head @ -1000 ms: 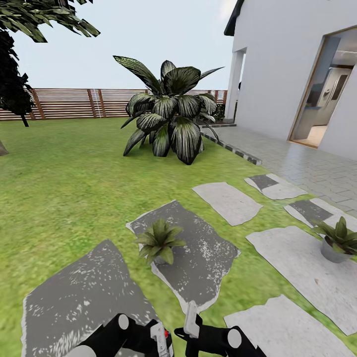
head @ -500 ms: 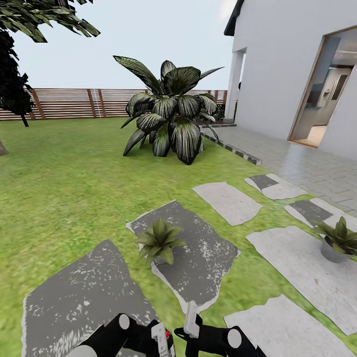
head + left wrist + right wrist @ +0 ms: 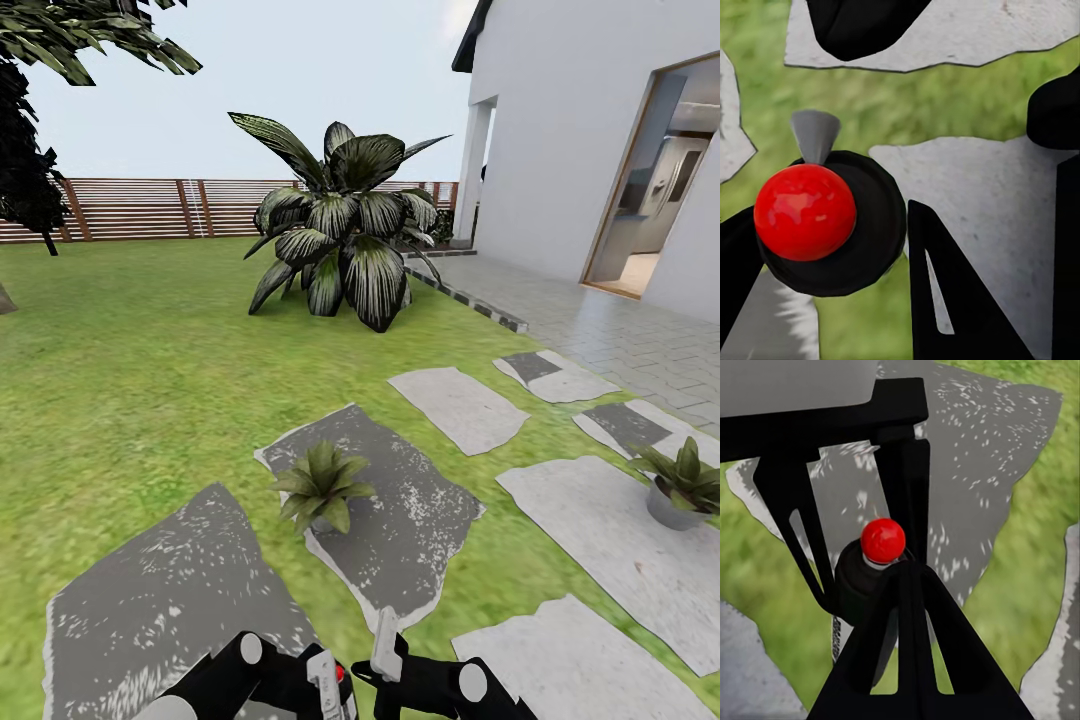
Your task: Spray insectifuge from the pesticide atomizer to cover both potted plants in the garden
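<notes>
The pesticide atomizer [image 3: 832, 225] is a dark bottle with a red round knob and a grey nozzle. My left gripper [image 3: 832, 262] is shut on it, low in front of me [image 3: 325, 685]. In the right wrist view the atomizer [image 3: 866, 577] sits between the left gripper's fingers [image 3: 795, 547]. My right gripper [image 3: 907, 577] is shut, its tips right beside the bottle. One potted plant [image 3: 321, 487] stands on a dark grey stepping stone [image 3: 400, 520] just ahead. The other potted plant [image 3: 683, 487] is on a pale stone [image 3: 600, 530] at the right edge.
A big dark plant with striped leaves [image 3: 345, 240] stands further back on the lawn. A brown slatted fence [image 3: 150, 208] closes the far side. The white house [image 3: 590, 130] with an open doorway and a paved path [image 3: 600, 330] lie to the right.
</notes>
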Available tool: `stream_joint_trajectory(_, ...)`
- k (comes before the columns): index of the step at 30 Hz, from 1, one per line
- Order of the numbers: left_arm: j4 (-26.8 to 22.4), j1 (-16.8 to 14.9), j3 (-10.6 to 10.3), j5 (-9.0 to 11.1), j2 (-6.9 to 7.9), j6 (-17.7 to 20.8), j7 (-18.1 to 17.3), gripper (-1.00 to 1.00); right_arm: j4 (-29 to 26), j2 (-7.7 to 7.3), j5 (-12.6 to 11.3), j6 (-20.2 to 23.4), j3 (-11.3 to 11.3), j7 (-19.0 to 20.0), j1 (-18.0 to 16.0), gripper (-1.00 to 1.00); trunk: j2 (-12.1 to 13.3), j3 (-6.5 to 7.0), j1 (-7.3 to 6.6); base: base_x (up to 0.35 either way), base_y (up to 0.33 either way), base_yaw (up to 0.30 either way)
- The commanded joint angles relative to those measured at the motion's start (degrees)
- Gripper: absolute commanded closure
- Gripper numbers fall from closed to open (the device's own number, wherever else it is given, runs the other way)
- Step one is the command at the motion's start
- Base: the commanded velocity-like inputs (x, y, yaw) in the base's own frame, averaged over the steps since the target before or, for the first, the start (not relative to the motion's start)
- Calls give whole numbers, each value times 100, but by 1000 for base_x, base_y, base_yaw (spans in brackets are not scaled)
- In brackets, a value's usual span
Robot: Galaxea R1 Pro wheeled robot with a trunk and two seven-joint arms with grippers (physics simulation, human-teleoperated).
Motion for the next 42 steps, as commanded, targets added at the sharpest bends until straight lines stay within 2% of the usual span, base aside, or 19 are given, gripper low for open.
stream_joint_trajectory(1,-8,-1,9,-53,-3,-36,-6,100,-5,2,51,-30,-8,0,-2,100,-2,-5,-1,0,0,0)
stream_joint_trajectory(11,-8,-1,8,-48,-88,-36,-6,100,-5,2,51,-30,-4,0,-2,100,-2,-5,-1,0,0,0)
stream_joint_trajectory(27,-5,-1,13,-35,-78,-40,-6,100,-5,2,51,-30,-4,0,-2,100,-2,-5,-1,0,0,0)
stream_joint_trajectory(31,10,-1,20,-51,24,-28,2,100,-5,2,51,-30,-4,0,-2,100,-2,-5,-1,0,0,0)
stream_joint_trajectory(36,18,2,24,-64,326,21,19,100,-5,2,51,-30,-4,0,-2,100,-2,-5,-1,0,0,0)
stream_joint_trajectory(42,18,9,25,-86,517,26,20,100,-5,1,51,-31,-4,0,-2,100,-2,-5,-1,0,0,0)
